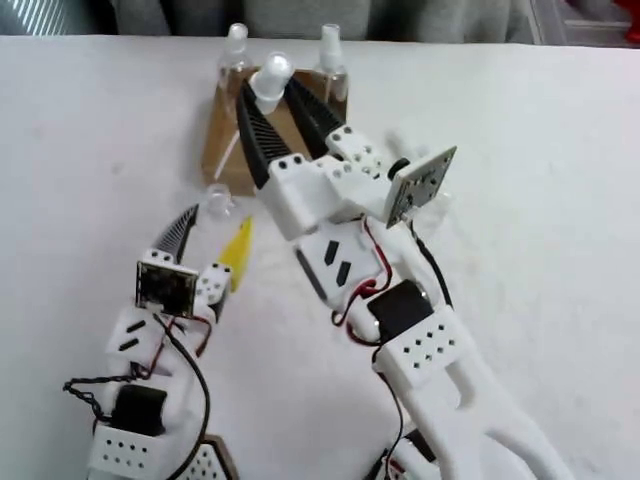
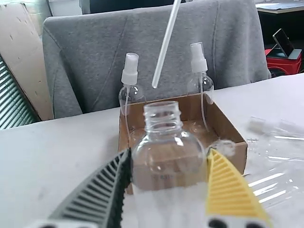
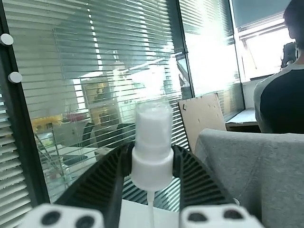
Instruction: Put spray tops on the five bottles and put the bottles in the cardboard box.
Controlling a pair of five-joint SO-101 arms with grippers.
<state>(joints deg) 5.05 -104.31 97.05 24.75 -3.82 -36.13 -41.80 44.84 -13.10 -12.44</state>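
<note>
1. Currently my left gripper (image 2: pixel 168 156) is clenched on the open bottle (image 2: pixel 164 142), with 1 jaw on each side of its round body. It holds the bottle upright just in front of the cardboard box (image 2: pixel 228 142). I judge it is held just below the shoulder so that the threaded neck is free and points up to receive a top.
2. My right gripper (image 3: pixel 152 151) grasps a spray top (image 3: pixel 152 142) by its collar, above the near part of the box. The dip tube (image 2: pixel 166 42) hangs down from the top. Its end is above the open neck, a little toward the box, and not yet inside.
3. A capped bottle (image 2: pixel 129 88) and a second capped bottle (image 2: pixel 199 71) stand at the far side of the box, apparently inside it. I think they were placed at the back so that the front is free for the next ones.
4. Some clear spare bottles (image 2: pixel 278 142) lie on the table beside the box. They are too blurred for me to count.
5. In my judgement the hard part is the thin tube. It must enter the neck straight, so the bottle must not tilt.
</note>
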